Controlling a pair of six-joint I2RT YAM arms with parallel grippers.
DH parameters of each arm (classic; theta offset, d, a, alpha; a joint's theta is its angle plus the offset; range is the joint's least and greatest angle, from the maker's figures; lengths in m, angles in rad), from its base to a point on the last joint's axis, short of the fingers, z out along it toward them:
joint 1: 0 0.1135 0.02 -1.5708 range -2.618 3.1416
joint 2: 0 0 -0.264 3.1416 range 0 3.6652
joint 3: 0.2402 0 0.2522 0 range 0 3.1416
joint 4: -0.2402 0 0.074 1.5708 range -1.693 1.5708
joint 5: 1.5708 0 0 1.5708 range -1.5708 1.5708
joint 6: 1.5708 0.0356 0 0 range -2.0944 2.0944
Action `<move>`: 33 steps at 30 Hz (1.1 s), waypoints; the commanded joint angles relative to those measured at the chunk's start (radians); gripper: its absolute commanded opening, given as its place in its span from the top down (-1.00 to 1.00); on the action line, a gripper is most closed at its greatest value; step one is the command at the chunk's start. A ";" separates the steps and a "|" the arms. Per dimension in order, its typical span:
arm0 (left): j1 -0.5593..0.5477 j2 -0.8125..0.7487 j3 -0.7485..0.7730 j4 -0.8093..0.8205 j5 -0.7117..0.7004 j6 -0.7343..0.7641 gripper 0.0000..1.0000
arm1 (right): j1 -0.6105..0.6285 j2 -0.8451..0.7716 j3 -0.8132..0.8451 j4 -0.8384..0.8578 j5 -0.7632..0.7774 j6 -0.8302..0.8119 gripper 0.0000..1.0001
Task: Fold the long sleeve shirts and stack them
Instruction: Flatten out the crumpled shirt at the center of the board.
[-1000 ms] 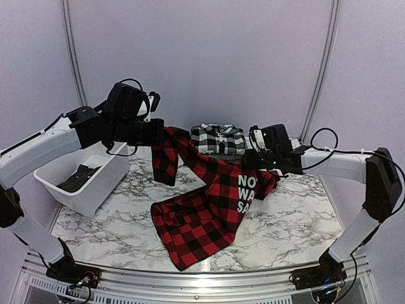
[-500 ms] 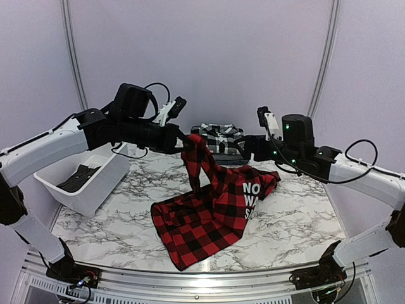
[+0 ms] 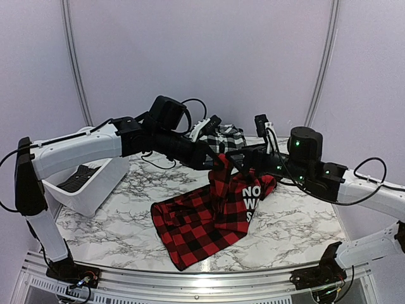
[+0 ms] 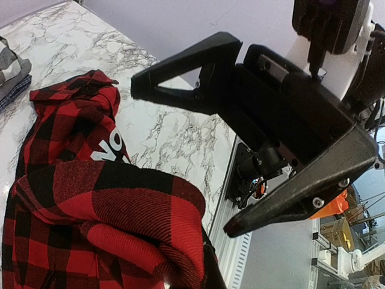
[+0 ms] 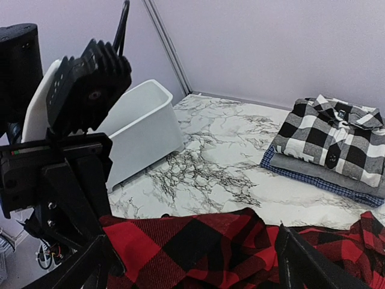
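- One white plastic tub (image 3: pixel 95 190) at left, one dark cloth (image 3: pixel 77 178) inside.
- Left gripper (image 3: pixel 215 164) pinched shut on one red-and-black check shirt (image 3: pixel 202 218); the rest lies mid marble table (image 3: pixel 297 228).
- Back stack of three: black-and-white plaid shirt (image 5: pixel 337 141), grey shirt (image 5: pixel 301 165), blue shirt (image 5: pixel 313 179).
- Right gripper (image 4: pixel 183 158) fingers wide, red cloth between them.

Both arms reach inward; left end effector (image 3: pixel 214 159) pinched shut, right end effector (image 3: pixel 242 161) spread wide.
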 commanded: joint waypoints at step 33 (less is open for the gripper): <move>-0.007 0.179 0.108 0.465 0.335 -0.315 0.93 | 0.031 -0.045 -0.114 0.117 0.222 0.059 -0.48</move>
